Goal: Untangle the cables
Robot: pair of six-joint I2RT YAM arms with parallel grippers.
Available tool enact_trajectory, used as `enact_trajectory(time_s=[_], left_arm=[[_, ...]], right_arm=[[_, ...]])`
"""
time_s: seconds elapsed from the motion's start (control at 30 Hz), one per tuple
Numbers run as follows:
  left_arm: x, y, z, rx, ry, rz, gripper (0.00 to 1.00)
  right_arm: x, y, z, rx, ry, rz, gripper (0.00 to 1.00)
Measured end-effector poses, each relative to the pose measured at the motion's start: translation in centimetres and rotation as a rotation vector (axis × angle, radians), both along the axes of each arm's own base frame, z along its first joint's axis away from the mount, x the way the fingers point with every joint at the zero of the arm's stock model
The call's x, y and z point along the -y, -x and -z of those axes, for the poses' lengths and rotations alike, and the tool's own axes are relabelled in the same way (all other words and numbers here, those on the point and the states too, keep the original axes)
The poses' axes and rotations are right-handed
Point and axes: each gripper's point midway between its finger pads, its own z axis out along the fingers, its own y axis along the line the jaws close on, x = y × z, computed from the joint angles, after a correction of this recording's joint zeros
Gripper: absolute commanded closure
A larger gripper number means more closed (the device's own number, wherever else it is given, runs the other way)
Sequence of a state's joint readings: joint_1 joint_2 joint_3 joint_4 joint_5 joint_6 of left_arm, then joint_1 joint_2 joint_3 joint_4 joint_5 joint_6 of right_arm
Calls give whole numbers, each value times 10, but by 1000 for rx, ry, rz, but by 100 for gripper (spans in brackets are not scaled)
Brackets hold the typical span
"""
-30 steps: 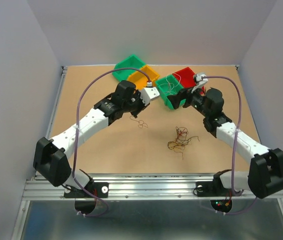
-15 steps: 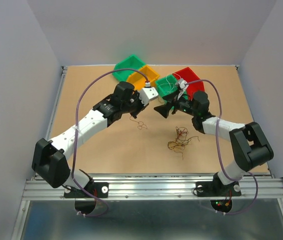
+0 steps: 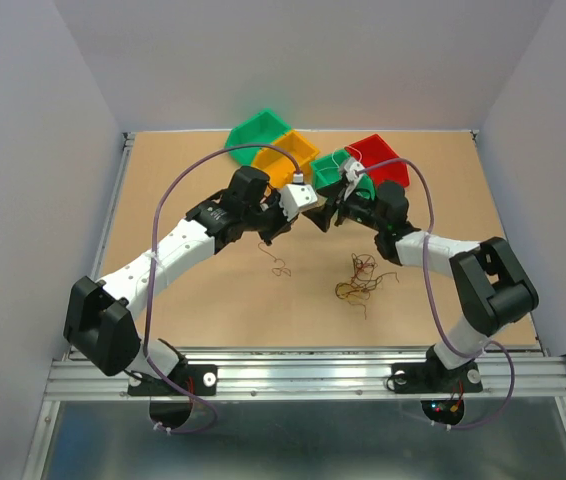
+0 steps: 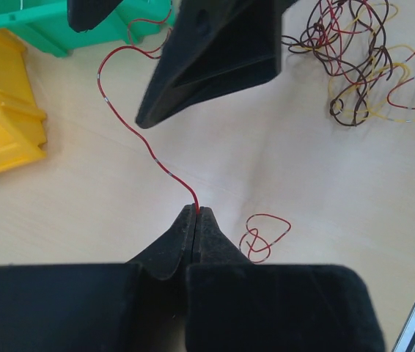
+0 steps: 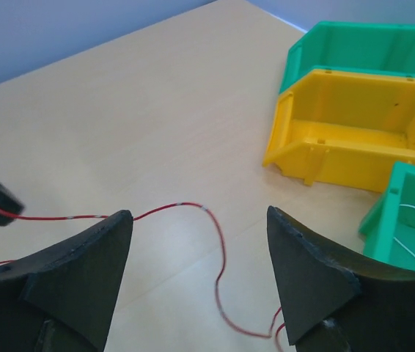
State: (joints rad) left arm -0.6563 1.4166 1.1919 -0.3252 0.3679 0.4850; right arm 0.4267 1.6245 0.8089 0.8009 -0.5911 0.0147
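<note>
While the left gripper (image 4: 196, 211) presses its two fingers tight together, we see a thin red cable (image 4: 123, 121) pinched right between the tips. From that spot the red cable runs away in a wavy line over the table (image 3: 233, 310) and then curls back toward the right gripper (image 5: 198, 216). We see the right gripper's two fingers standing apart, with nothing squeezed in them. The red cable passes through the gap between those fingers, and we cannot tell if it touches either one. The two grippers are very near each other, tip facing tip, over the far middle of the table.

We also see a tangle (image 3: 363, 272) of red, yellow and dark brown cables lying on the table, a bit closer to the front edge than the right gripper. No gripper touches the tangle. The other part of the held red cable hangs down in a small loop (image 4: 255, 240), just beside the left gripper's tips in the left wrist view, and apart from the tangle.

At the far side of the table we count four bins in a row: a green bin (image 3: 260, 128), a yellow bin (image 3: 291, 158), a second green bin (image 3: 325, 168) and a red bin (image 3: 381, 160). Inside the second green bin we see a thin white cable (image 5: 413, 253).
</note>
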Motion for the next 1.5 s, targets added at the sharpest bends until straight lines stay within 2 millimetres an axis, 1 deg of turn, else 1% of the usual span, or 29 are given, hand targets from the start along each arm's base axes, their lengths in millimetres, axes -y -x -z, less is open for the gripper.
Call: enact_trajectory(time_s=[0.07, 0.1, 0.2, 0.23, 0.27, 0.33, 0.37, 0.4, 0.5, 0.57, 0.63, 0.67, 0.7, 0.8, 0.93, 0.97, 1.0, 1.03, 1.07, 1.1, 1.13, 1.17, 1.3, 1.5], left_arm=[[0, 1, 0, -1, -3, 4, 100], [0, 1, 0, -2, -3, 4, 100], [-2, 1, -7, 14, 11, -6, 100], [-3, 1, -12, 25, 20, -10, 100], [-4, 1, -17, 36, 30, -14, 100], [-6, 2, -29, 60, 52, -20, 100], [-8, 1, -36, 75, 67, -28, 100], [-9, 1, -42, 87, 79, -34, 100], [-12, -6, -55, 121, 112, -73, 100], [-13, -12, -58, 130, 121, -103, 100], [-14, -21, -59, 128, 125, -136, 100], [-13, -26, -61, 128, 131, -151, 100], [-12, -31, -63, 130, 140, -164, 100], [-9, -44, -62, 126, 159, -200, 100], [-9, -51, -67, 141, 180, -229, 100], [-9, -53, -70, 149, 189, -235, 100], [-8, -54, -71, 154, 193, -238, 100], [-8, -56, -73, 161, 198, -244, 100], [-8, -57, -74, 165, 202, -248, 100], [-8, -57, -74, 170, 208, -250, 100], [-8, -58, -74, 171, 209, -251, 100], [-8, -57, -72, 169, 209, -251, 100], [-8, -57, -71, 164, 208, -251, 100], [-7, -54, -68, 154, 206, -240, 100]], right_arm=[[-2, -4, 5, -4, 9, 0, 34], [-3, -4, 9, -7, 14, -6, 35], [-4, -1, 13, -9, 23, -29, 54], [-5, -1, 12, -3, 24, -35, 62], [-6, 1, 12, -1, 24, -47, 77], [-8, 4, 12, 13, 30, -71, 87], [-9, 7, 12, 11, 28, -86, 98], [-11, 9, 12, 10, 27, -105, 99], [-17, 21, 11, 9, 23, -176, 99], [-24, 35, 11, 8, 20, -247, 99], [-31, 46, 11, 8, 18, -301, 95], [-36, 53, 10, 8, 17, -333, 87], [-43, 63, 8, 9, 13, -380, 82], [-60, 80, 2, 22, 5, -465, 80], [-76, 95, -5, 43, -6, -549, 80], [-77, 97, -6, 45, -7, -562, 77], [-79, 101, -7, 47, -8, -581, 73], [-80, 102, -7, 49, -10, -587, 65], [-81, 102, -8, 49, -11, -594, 52], [-83, 103, -8, 49, -11, -597, 46], [-83, 102, -8, 48, -12, -598, 42], [-83, 102, -7, 37, -13, -596, 40], [-84, 101, -6, 27, -15, -587, 38], [-84, 92, -6, 27, -15, -538, 38]])
